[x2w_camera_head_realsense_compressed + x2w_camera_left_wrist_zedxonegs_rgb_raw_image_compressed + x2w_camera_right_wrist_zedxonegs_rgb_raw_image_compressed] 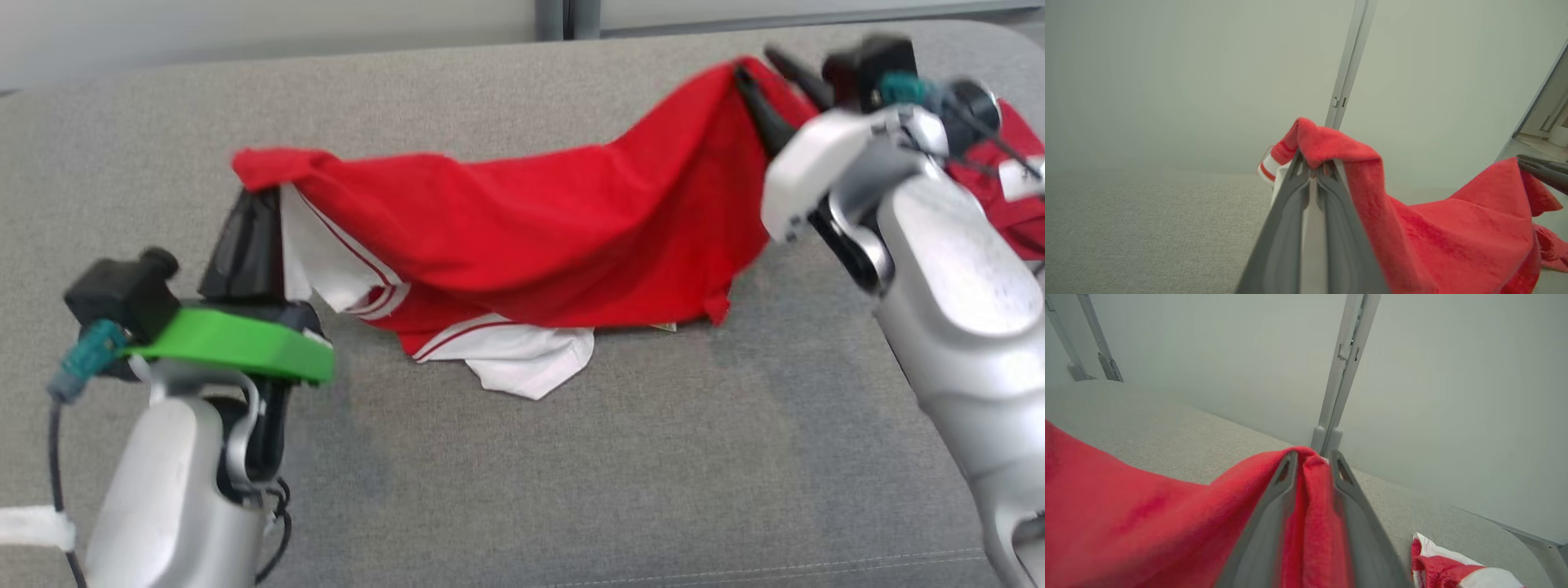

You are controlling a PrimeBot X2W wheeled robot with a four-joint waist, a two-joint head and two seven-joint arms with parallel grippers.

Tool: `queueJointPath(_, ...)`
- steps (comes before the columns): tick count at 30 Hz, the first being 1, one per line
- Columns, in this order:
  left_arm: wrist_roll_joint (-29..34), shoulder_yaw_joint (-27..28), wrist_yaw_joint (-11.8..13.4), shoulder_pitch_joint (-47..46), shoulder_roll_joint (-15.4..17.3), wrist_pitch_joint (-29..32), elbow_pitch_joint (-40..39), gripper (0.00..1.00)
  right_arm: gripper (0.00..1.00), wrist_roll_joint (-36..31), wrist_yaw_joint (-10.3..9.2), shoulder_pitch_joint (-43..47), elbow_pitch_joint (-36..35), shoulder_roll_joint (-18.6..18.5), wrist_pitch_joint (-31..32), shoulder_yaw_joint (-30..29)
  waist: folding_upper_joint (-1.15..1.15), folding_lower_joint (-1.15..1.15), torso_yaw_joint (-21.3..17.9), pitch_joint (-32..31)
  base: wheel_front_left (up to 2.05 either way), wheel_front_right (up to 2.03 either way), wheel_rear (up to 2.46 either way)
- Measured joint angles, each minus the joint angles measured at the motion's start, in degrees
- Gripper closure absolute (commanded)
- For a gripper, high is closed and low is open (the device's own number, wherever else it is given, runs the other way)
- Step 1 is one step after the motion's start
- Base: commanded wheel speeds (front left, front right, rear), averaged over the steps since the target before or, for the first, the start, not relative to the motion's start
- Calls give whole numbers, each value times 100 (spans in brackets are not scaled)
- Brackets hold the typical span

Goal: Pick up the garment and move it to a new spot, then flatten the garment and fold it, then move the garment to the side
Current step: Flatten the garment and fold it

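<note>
The garment is a red top with white, red-striped sleeves. It hangs in a sagging span between my two grippers above the grey fabric surface, and its lower edge and a white sleeve rest on that surface. My left gripper is shut on the garment's left corner; in the left wrist view its fingertips pinch red cloth. My right gripper holds up the right corner, its jaws parted. In the right wrist view a red fold lies loose between the spread fingers of that gripper.
A pale wall with a grey upright post runs behind the surface's far edge. More red and white cloth lies on the surface to the right of my right arm. Bare grey fabric stretches in front of the garment.
</note>
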Motion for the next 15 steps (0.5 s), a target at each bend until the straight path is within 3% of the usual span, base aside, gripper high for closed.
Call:
queueJointPath(5, -71, 248, 2, -470, 9, 5, 450, 100, 0, -134, -3, -671, 211, 355, -166, 79, 0, 0, 49, 306, 0, 0, 0)
queueJointPath(9, -71, 385, 3, -511, 44, -70, 817, 100, 0, -112, 4, -564, 567, 412, -328, 192, 0, 1, 5, 466, 0, 0, 0)
queueJointPath(15, -92, 402, 2, -467, 23, -319, 1009, 100, 0, 247, 10, -169, 575, 474, -1013, -108, 0, 0, -215, 543, 0, 0, 0)
